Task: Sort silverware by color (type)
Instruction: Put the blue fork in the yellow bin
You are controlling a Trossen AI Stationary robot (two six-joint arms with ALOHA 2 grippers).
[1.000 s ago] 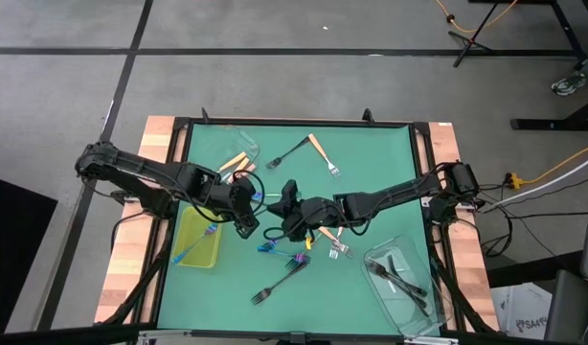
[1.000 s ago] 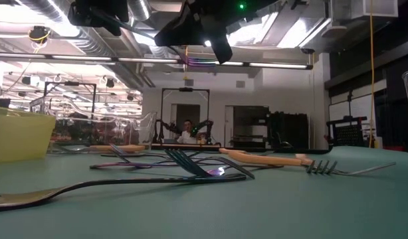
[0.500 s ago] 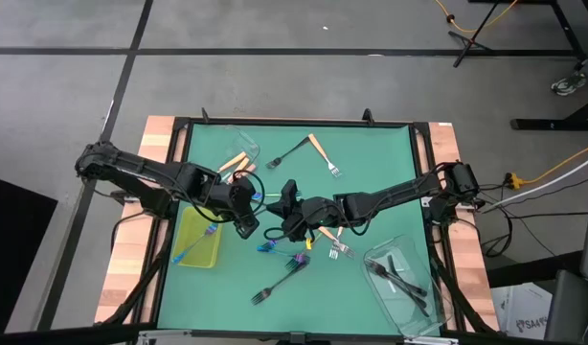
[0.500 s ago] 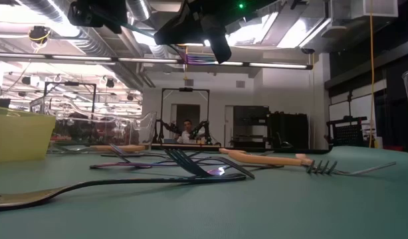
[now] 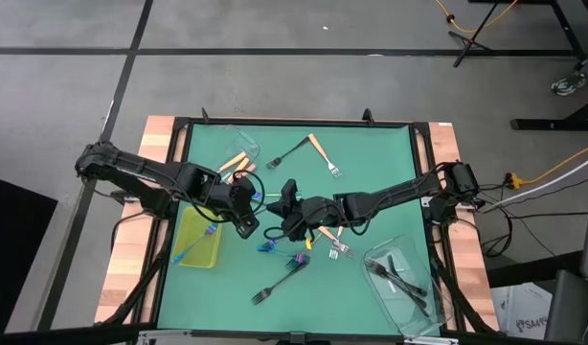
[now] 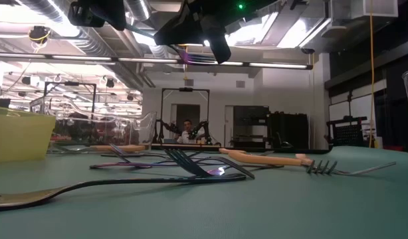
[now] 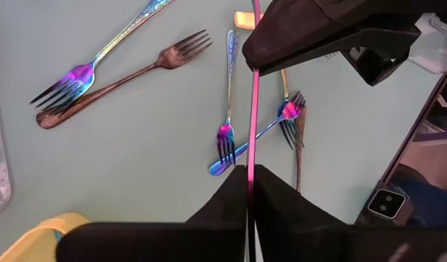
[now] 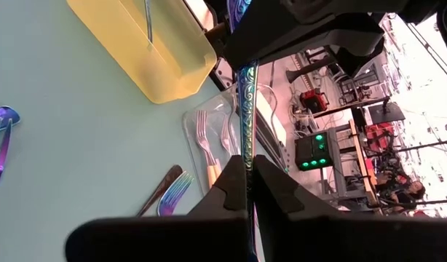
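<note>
Handover above table centre: slim, stiff, slippery iridescent metal fork [image 7: 251, 94] pinched at both ends, left gripper [image 7: 250, 182] and right gripper [image 8: 247, 171] both clamped on handle. Best held mid-handle.

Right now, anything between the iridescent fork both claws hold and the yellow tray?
Nothing visible on the mat between iridescent fork and yellow tray. But right claw and left claw both grip it; right must release.

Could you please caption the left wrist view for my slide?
Both end effectors pinch one iridescent fork above the table.
</note>
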